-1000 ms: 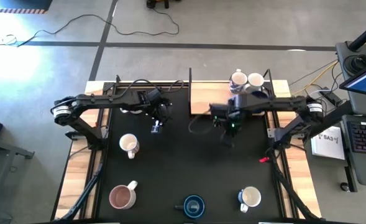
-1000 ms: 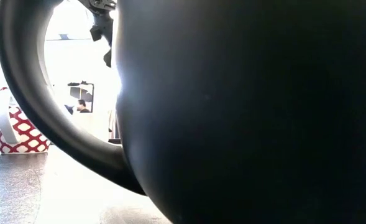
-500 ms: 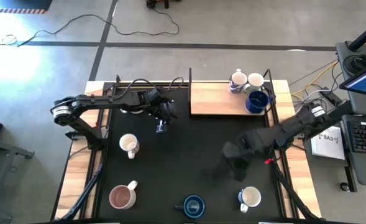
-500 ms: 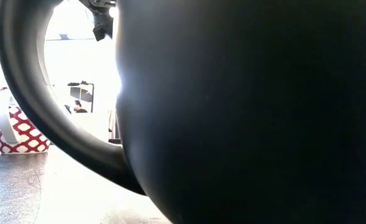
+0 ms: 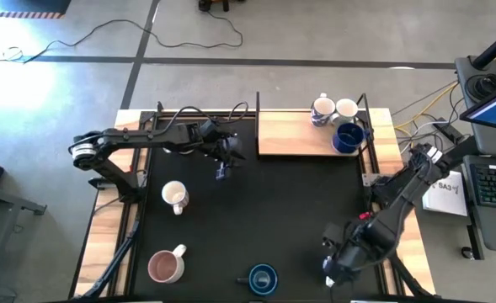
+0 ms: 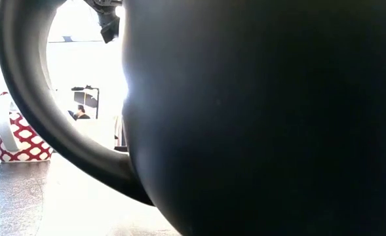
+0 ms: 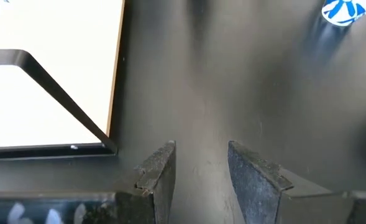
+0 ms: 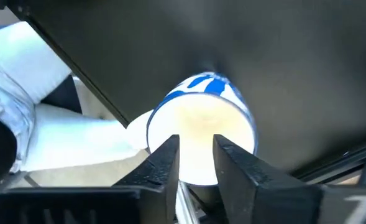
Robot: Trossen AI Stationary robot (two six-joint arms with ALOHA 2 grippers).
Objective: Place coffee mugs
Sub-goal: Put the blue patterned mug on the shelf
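Observation:
My right gripper hangs over the white mug with the blue pattern at the table's near right. It is open, and its fingers stand over the mug's rim; I see no touch. My left gripper hovers open over the black mat, left of the wooden board. On the board stand two white mugs and a dark blue one. On the mat stand a white mug, a pink mug and a dark blue mug.
The dark blue mug stands right before the low camera and fills that view, its handle to one side. A black frame edges the board. Bare mat lies in the table's middle. A desk with a keyboard stands to the right.
My right arm has swung away from the wooden board toward the table's near right and now stands over the white-and-blue mug. A dark blue mug now shows on the board where that gripper was. My left gripper has drifted slightly toward the right.

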